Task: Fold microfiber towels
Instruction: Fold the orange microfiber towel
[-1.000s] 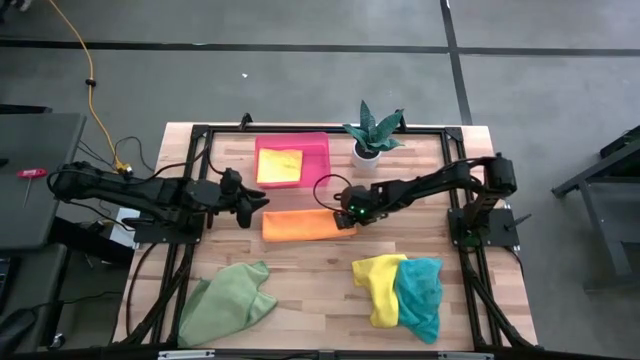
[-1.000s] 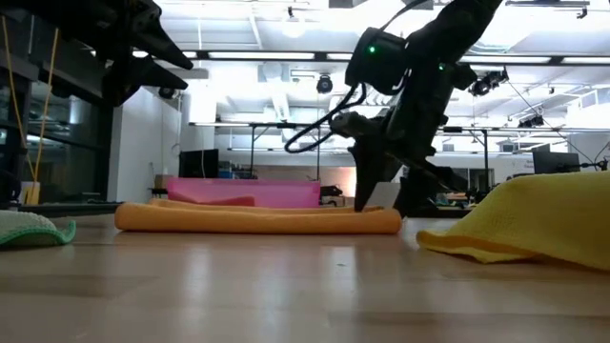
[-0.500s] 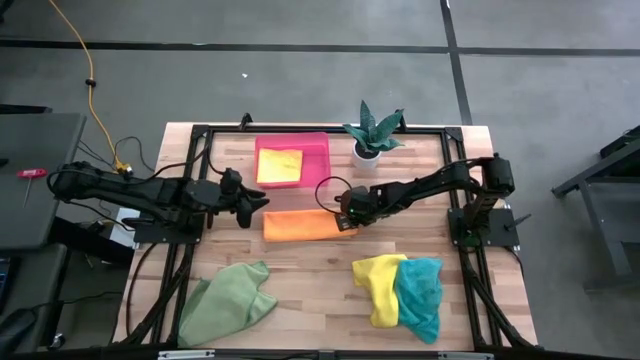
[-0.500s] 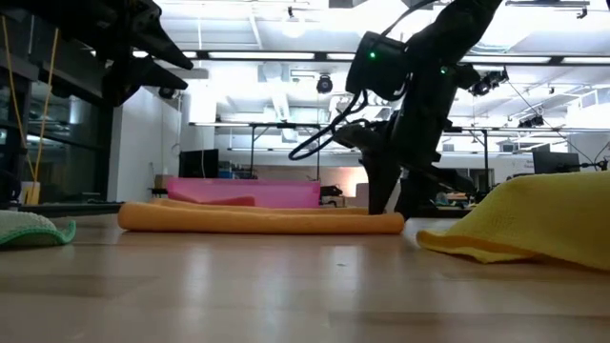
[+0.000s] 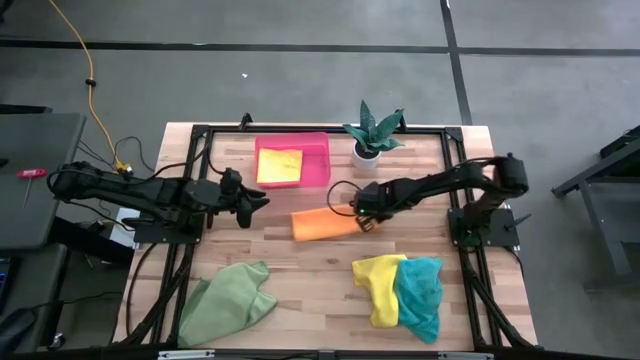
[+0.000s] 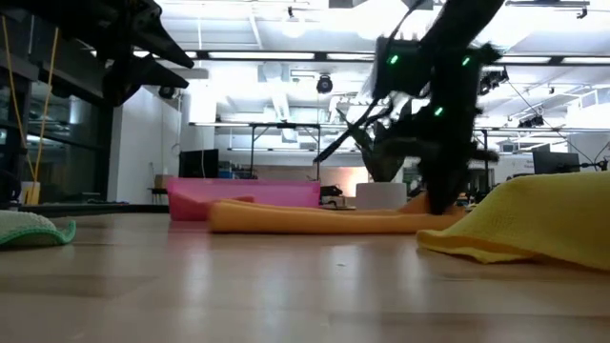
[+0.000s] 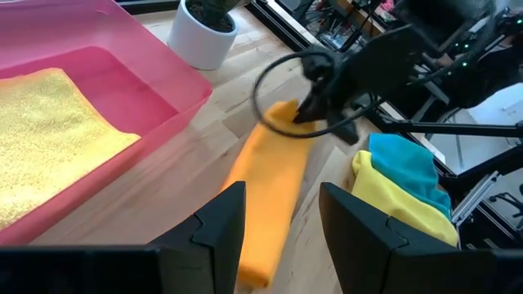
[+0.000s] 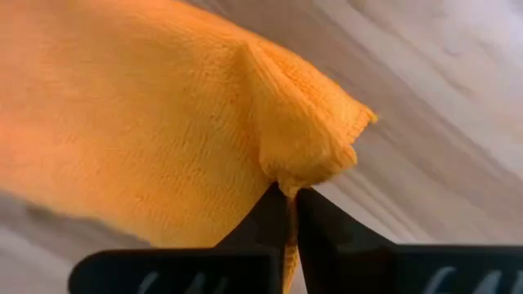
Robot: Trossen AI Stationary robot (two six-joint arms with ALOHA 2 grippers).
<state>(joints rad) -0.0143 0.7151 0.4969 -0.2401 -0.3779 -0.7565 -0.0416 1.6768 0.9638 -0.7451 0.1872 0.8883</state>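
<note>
A: What is held by the right gripper [image 8: 288,196]?
B: A pinched edge of the folded orange microfiber towel [image 5: 322,223], clamped mid-table.
A: And the left gripper [image 5: 252,204]?
B: Parted halfway, nothing held. A yellow folded cloth [image 5: 279,164] is seen farther off in the rigid pink rectangular tray [image 5: 322,160]. No writing is legible.

A robotics lab or workshop with an open industrial ceiling.

A butcher-block surface [image 5: 320,270] in a black metal frame [image 5: 190,180] stands on grey carpet; a yellow cable [image 5: 95,90] trails off at 10 o'clock. Beyond it, strip lights [image 6: 257,55], exposed ducts and monitors [image 6: 553,162] fill the room.
</note>
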